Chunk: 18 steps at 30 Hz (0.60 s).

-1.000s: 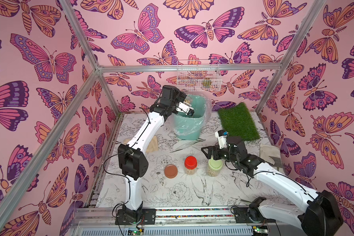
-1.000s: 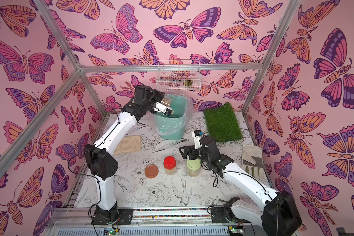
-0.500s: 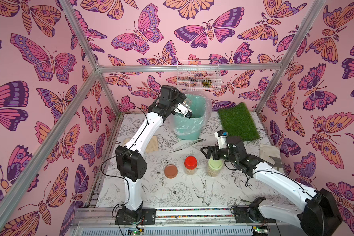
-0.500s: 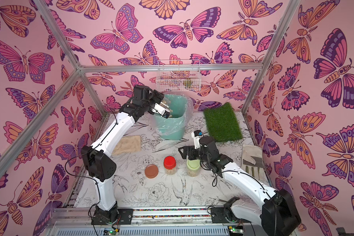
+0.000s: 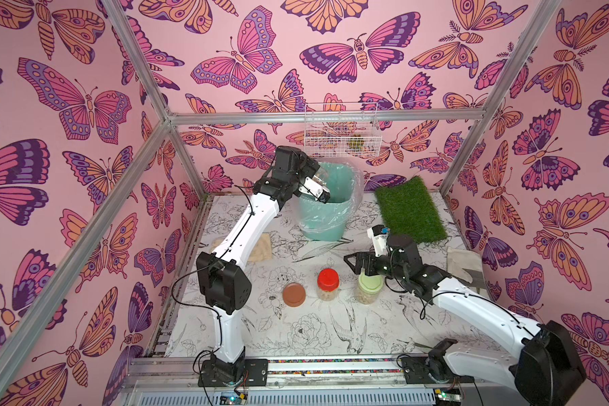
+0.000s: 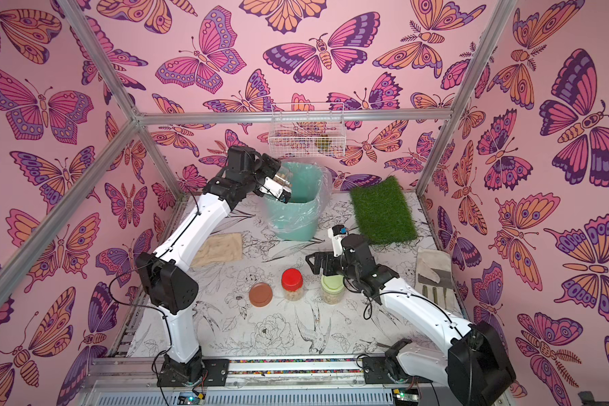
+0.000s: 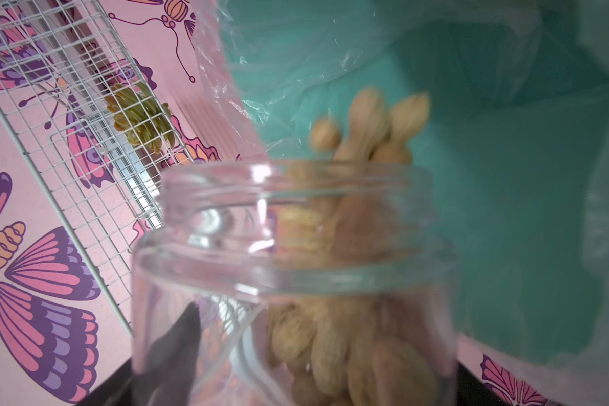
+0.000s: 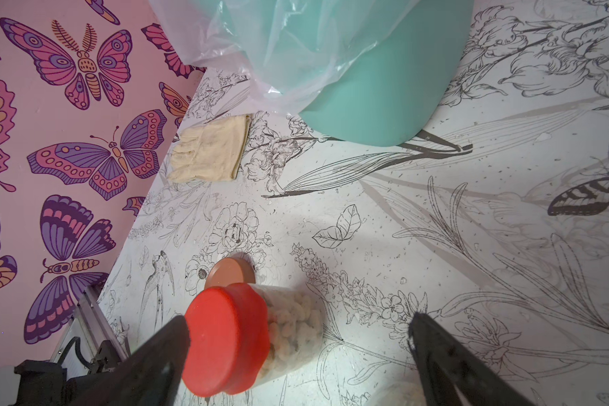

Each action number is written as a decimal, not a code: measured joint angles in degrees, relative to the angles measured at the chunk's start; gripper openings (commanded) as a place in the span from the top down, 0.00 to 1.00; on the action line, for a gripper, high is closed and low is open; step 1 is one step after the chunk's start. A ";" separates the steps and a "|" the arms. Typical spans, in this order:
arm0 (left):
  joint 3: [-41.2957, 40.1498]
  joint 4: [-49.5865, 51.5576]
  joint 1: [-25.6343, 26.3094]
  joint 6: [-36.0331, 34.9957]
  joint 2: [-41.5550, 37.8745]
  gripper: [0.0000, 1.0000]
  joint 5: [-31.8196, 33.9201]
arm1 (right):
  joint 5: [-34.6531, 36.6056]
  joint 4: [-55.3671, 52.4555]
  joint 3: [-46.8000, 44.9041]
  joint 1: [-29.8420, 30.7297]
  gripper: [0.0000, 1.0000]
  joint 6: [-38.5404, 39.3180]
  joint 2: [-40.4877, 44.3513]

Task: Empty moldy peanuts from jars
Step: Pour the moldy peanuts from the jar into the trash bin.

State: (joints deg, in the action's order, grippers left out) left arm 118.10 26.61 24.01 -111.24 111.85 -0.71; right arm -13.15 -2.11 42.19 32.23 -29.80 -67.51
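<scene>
Moldy peanuts spill from clear round jar pinched by left hand; right hand spread.

No readable text, label or number anywhere

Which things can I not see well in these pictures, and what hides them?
Left gripper: left wrist view, mostly hidden behind the open jar.
Bin bottom: both top views, hidden by its wall and liner.
Mold on the peanuts: left wrist view, motion blur.
Green thing in the wire basket: top views, too small.
</scene>
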 measured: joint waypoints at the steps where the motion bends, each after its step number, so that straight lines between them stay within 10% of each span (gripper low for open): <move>1: -0.11 -0.02 0.00 1.18 0.00 1.00 -0.02 | -0.02 0.00 0.00 0.00 0.01 -0.04 0.00; 18: -1.22 -5.22 -0.28 47.21 -2.97 1.00 -2.78 | -1.62 -0.02 0.00 0.00 0.01 -0.92 -0.39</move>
State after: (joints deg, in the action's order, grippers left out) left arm 116.88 21.39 23.73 -64.03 108.88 -3.49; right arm -14.76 -2.13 42.19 32.23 -30.72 -67.90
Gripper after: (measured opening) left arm 0.879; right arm 0.991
